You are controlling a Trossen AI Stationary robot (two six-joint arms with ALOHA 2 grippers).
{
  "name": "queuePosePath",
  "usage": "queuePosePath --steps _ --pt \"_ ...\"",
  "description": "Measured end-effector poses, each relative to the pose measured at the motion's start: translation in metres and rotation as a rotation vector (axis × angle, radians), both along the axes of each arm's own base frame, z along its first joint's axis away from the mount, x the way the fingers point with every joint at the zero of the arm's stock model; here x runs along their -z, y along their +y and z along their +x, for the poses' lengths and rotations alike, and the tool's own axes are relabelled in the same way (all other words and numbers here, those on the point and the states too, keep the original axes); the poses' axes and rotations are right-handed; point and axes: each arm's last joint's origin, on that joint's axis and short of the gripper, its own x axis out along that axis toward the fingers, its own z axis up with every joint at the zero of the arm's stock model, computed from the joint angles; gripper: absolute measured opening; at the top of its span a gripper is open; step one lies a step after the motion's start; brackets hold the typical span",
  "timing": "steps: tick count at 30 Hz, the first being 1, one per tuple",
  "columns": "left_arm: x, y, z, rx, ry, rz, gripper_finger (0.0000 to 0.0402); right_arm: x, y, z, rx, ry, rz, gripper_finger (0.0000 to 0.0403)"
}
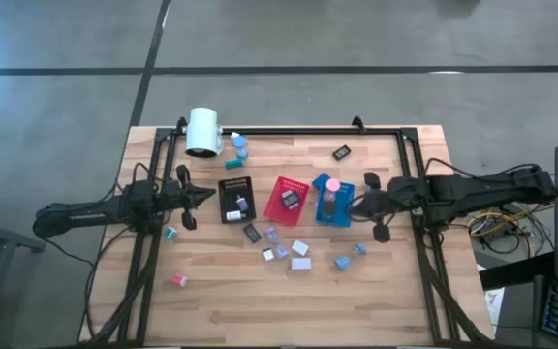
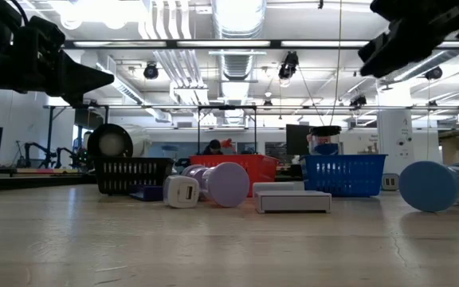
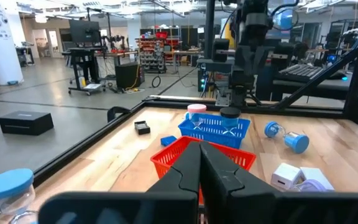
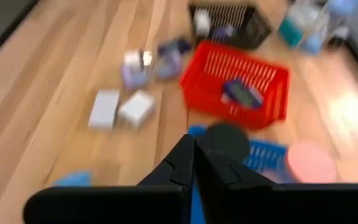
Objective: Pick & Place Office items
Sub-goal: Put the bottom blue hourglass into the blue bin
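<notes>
The right wrist view is blurred, so the pieces in the red tray [image 1: 286,198] are hard to identify. Most office items [image 1: 289,250] lie scattered on the table [image 1: 376,301] in front of the three trays, between the left gripper [image 1: 207,195] and right gripper [image 1: 355,205]. Both grippers hover above the table, pressed closed and empty.

Overhead, table-level, two wrist views; shared trays [image 1: 287,199].

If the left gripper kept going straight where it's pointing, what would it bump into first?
Probably the black tray: the shut left gripper points right at it. Height is unclear, so it might pass over it toward the red tray.
</notes>
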Motion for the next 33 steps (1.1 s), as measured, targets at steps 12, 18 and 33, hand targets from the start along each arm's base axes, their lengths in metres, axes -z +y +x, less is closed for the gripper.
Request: queuePosePath --steps 12,18,33 --pt "0.0 0.0 0.0 0.002 -0.008 -0.033 0.0007 0.0 0.035 0.015 -0.091 0.431 0.078 0.0115" --pt "0.0 0.0 0.0 0.002 -0.009 -0.036 0.0007 0.026 0.053 0.025 -0.156 0.61 0.033 0.0207" --pt "0.0 0.0 0.0 0.002 -0.008 -0.036 0.0007 0.087 0.067 0.053 -0.209 0.883 -0.084 0.0309"
